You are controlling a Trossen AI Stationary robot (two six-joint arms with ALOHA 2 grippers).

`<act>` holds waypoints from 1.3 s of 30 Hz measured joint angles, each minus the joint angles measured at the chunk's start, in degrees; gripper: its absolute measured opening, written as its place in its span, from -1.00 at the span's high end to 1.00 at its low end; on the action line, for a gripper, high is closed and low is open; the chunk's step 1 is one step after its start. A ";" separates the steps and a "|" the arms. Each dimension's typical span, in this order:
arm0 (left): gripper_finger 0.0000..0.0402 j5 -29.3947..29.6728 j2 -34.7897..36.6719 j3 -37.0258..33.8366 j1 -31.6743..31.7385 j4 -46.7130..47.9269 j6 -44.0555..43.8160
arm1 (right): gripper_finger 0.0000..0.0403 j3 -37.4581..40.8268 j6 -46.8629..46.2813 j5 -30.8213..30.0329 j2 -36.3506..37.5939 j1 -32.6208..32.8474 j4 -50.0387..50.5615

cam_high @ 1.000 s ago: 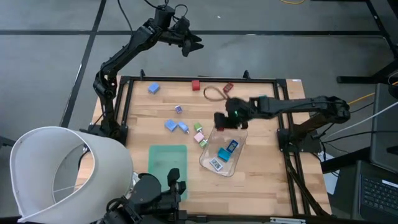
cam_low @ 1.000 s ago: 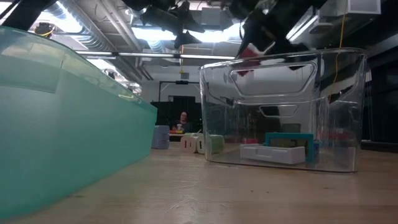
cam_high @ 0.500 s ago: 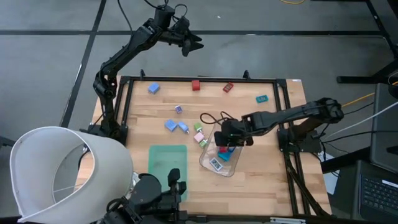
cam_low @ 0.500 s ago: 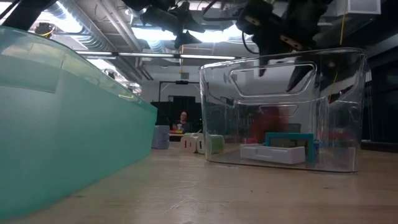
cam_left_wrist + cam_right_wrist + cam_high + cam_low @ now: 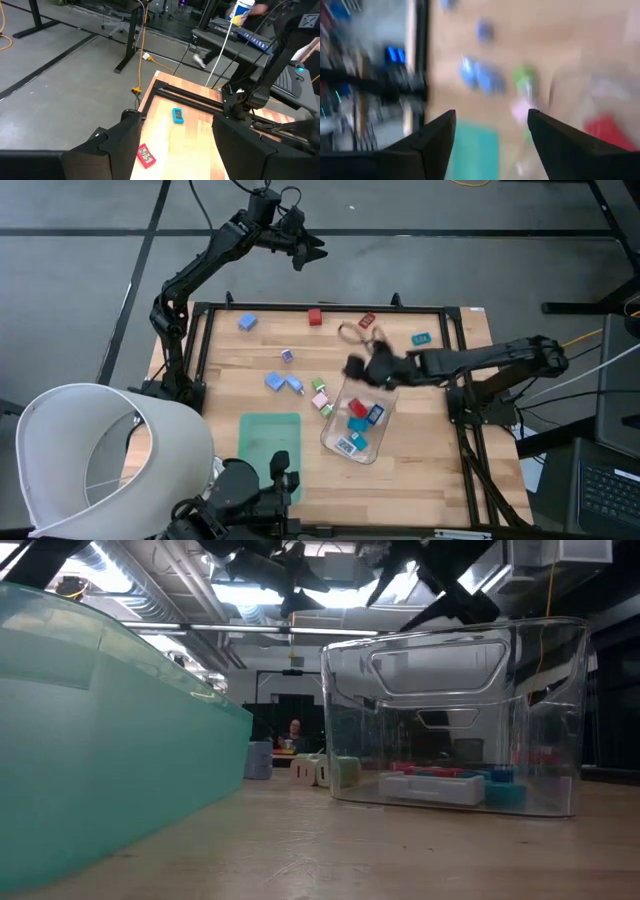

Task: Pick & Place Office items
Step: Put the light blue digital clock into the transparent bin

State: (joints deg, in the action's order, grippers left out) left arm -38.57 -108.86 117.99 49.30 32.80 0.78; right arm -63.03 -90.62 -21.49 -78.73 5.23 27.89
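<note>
Office items are split between the clear tray [image 5: 361,425] and the bare tabletop. Inside the tray lie a red piece [image 5: 358,408], a blue piece [image 5: 375,414], two teal ones and a white-labelled piece [image 5: 347,446]; the low view shows them resting flat on the tray floor [image 5: 450,786]. Just left of the tray sits a cluster: a light green block [image 5: 318,384], a pink one [image 5: 320,400], and two blue pieces [image 5: 274,381] beside them. Further out, a small purple-blue piece [image 5: 287,356], a blue block [image 5: 247,322] near the far left corner, a red block [image 5: 314,317] and a flat red item [image 5: 367,320] along the far edge, and a teal item [image 5: 421,338] toward the right.

The right gripper [image 5: 358,368] hovers above the tray's far end, fingers spread apart with nothing between them; its wrist view is blurred but shows the gap empty. The left gripper [image 5: 312,248] is parked high beyond the table's far edge, fingers [image 5: 105,145] partly apart and empty. A green bin [image 5: 270,442] lies near the front, left of the tray.
</note>
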 joint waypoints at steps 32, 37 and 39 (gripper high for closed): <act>-0.19 -1.43 0.00 0.00 -0.07 0.28 0.02 | -0.22 0.05 -22.93 -0.16 -20.57 -38.24 16.65; -0.19 -3.28 0.00 0.00 -0.09 0.47 0.01 | -0.22 0.05 -22.96 0.90 -22.49 -37.35 17.91; -0.19 -3.24 0.00 0.00 -0.08 0.48 0.02 | -0.22 0.05 -22.98 -0.31 -22.50 -37.17 19.34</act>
State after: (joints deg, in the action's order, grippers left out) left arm -41.81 -108.86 117.99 49.22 33.28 0.80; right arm -62.98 -113.59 -21.80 -101.23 -31.94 47.22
